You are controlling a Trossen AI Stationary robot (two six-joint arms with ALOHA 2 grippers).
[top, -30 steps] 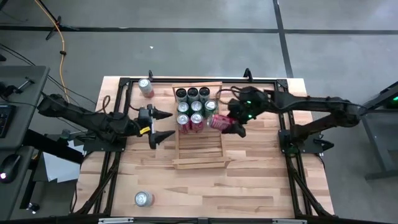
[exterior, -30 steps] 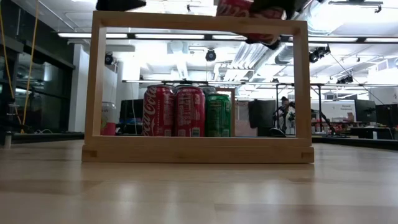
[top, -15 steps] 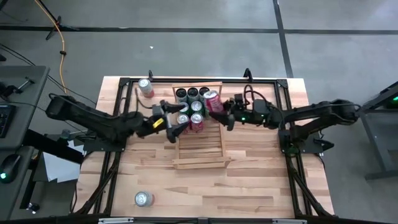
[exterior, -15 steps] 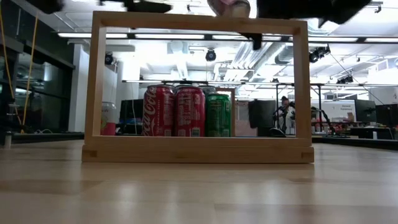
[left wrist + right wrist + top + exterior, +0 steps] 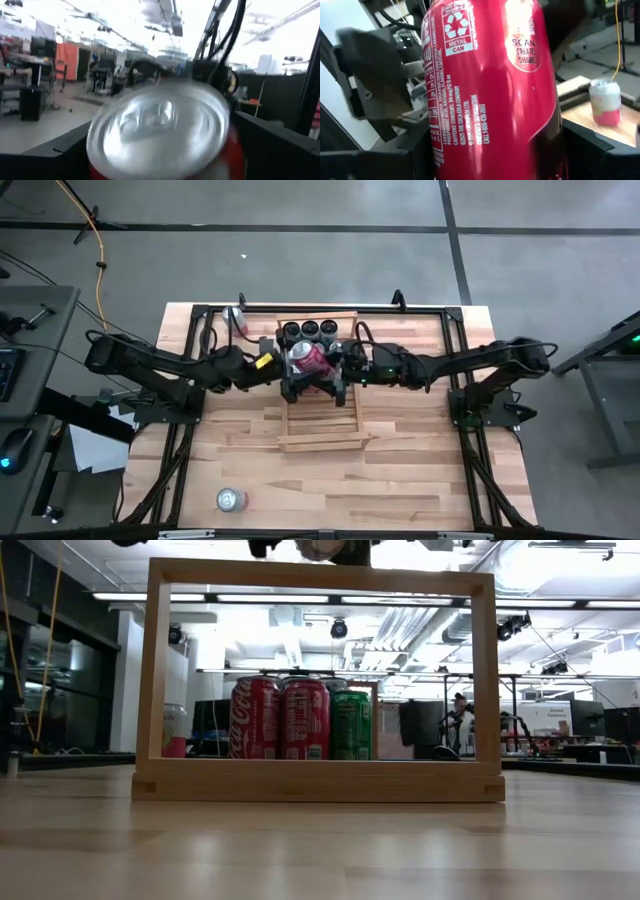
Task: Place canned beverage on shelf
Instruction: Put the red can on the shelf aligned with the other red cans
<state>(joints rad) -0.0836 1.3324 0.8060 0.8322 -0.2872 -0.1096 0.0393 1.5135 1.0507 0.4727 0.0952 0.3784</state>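
A red can [image 5: 311,358] hangs above the far half of the light-wood slatted shelf [image 5: 320,422]. Its silver top [image 5: 157,125] faces my left gripper. My right gripper [image 5: 338,368] is shut on it from the table's right. My left gripper [image 5: 288,372] is open, with one finger on either side of the can's top end. Three dark-topped cans [image 5: 309,330] stand in the shelf's far row. The low view shows two red cans [image 5: 280,720] and a green can [image 5: 350,724] standing in the shelf. Both grippers sit at that view's top edge [image 5: 315,548]. My right gripper pinches the red can's side wall [image 5: 442,150] between its two fingers, which lie across the can and come roughly level from the table's right. The can is lifted clear above the shelf. My left gripper's fingers [image 5: 280,147] flank the can's top end; I cannot tell whether they touch it.
A pink can [image 5: 235,318] stands on the table at the far left of the shelf and also shows in the right wrist view [image 5: 605,102]. Another can [image 5: 231,500] stands near the table's near left. The shelf's near slats are bare. Black frame rails [image 5: 455,395] run along the table.
My right gripper has carried the red can toward the table's left, from beside the shelf's right rail to above its far half, and the can has turned about. My left gripper has moved toward the table's right until its open fingers flank the can's top.
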